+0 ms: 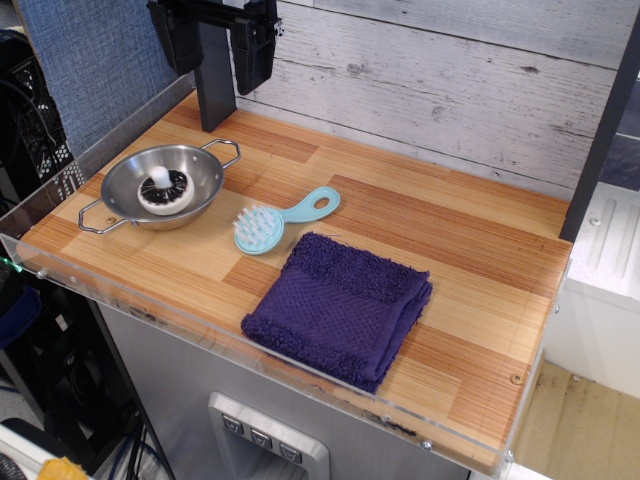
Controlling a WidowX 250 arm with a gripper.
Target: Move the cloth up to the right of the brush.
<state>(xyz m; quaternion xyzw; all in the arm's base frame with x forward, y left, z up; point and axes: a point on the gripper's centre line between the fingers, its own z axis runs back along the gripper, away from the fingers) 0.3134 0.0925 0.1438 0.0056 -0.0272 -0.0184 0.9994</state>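
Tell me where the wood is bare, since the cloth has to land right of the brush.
Bare wood runs right of the brush, between the cloth and the plank wall. The left end is crowded by the steel bowl, with the gripper above.

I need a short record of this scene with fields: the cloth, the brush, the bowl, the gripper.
cloth: dark purple, folded, on the table's front part
brush: light blue, just behind the cloth's back-left corner
bowl: steel, left of the brush, holds a small white and black object
gripper: raised at the back left, holds nothing, jaws open
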